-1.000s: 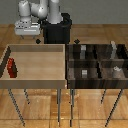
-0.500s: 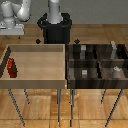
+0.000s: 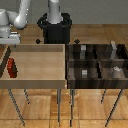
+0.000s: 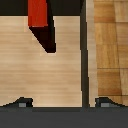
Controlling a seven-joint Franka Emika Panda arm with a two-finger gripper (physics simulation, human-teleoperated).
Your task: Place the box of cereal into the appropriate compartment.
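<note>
Standing box of cereal (image 3: 10,68), markings illegible

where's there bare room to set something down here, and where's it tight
Most of the light-wood tray floor is bare, from the box of cereal at its edge on the exterior view's left across to the wall beside the dark bin. The bin is crowded: small cells with close walls, several holding grey pieces, including a tall slab.

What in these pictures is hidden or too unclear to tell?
- Tool: in the exterior view it is cut off by the left edge; in the wrist view only the fingertips show, so its state is unclear.
- Red box: its markings are too small in the exterior view; the wrist view's edge cuts it off.
- Bin: its cell contents are blurred grey shapes.
</note>
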